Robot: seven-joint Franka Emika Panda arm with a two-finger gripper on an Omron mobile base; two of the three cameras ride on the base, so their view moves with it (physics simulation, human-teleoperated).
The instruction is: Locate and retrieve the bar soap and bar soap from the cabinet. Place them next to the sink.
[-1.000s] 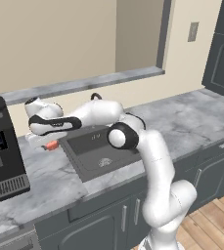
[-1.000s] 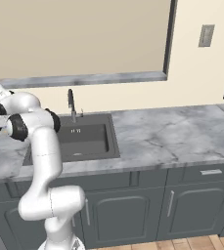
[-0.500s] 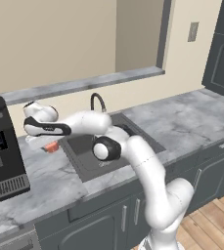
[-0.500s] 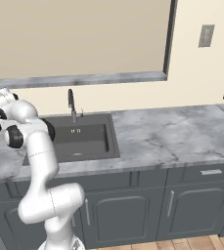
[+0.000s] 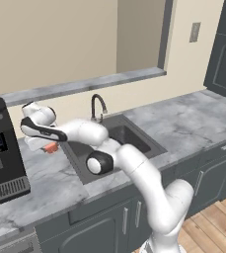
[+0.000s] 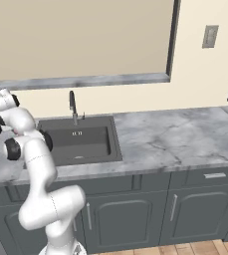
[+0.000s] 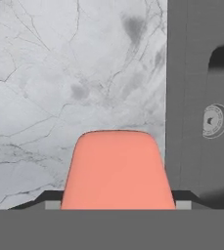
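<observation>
Coral-pink bar soap [image 7: 117, 171] — clamped in the hand [image 5: 46, 147] — over counter [image 7: 59, 73] beside sink [image 7: 201, 97].

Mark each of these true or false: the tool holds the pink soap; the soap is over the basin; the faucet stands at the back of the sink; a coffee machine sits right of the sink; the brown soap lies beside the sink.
1. The tool holds the pink soap. True: the bar sits between the fingertips.
2. The soap is over the basin. False: it is over the marble counter, beside the sink.
3. The faucet stands at the back of the sink. True.
4. A coffee machine sits right of the sink. False: it is on the left.
5. The brown soap lies beside the sink. False: no brown bar is seen on the counter.
</observation>
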